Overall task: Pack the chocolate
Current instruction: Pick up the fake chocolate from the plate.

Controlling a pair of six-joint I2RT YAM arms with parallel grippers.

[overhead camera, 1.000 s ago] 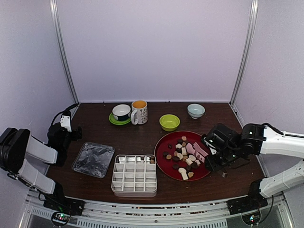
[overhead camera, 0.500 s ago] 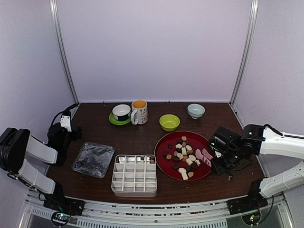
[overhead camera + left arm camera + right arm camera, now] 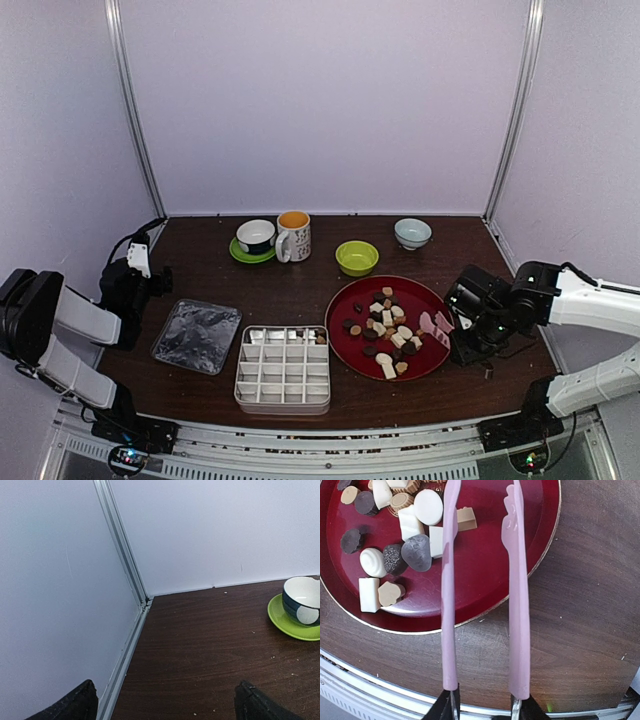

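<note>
Your right pincer (image 3: 484, 707) grips the pink plastic tongs (image 3: 449, 605), tips spread and empty, while your left pincer (image 3: 165, 707) gapes idle; squeeze off-centre and the small brown-and-cream chocolate pieces (image 3: 427, 507) may skid off the round red plate (image 3: 485, 575).

Left arm (image 3: 75, 320) and right arm (image 3: 600, 300): white link covers, black joint housings. Left end effector (image 3: 165, 707): matte black rounded fingers (image 3: 75, 705); black cables (image 3: 125, 242) loop behind it. Right end effector (image 3: 485, 705): black fingers (image 3: 445, 709) edged in pale metal, green indicator light (image 3: 548, 708) just beside them
</note>
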